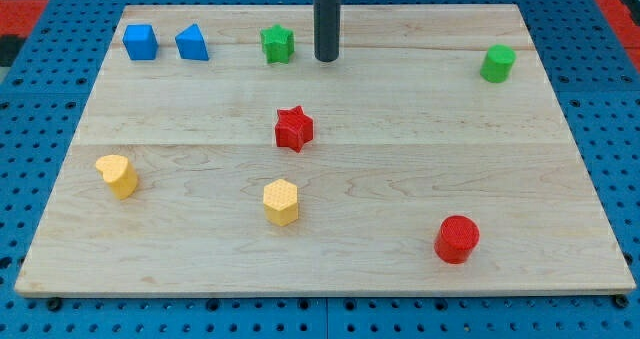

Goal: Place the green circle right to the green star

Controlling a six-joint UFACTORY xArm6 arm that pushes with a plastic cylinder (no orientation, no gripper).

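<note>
The green star (277,44) sits near the view's top, left of centre. The green circle (496,63) stands far off at the view's upper right, near the board's right edge. My tip (327,57) touches the board just right of the green star, with a small gap between them. The rod rises straight up out of the view's top. The green circle lies well to the right of my tip.
A blue cube (140,41) and a blue triangular block (191,43) sit at the upper left. A red star (293,128) is at centre. A yellow heart (118,175), yellow hexagon (281,201) and red circle (457,239) lie lower down on the wooden board (400,179).
</note>
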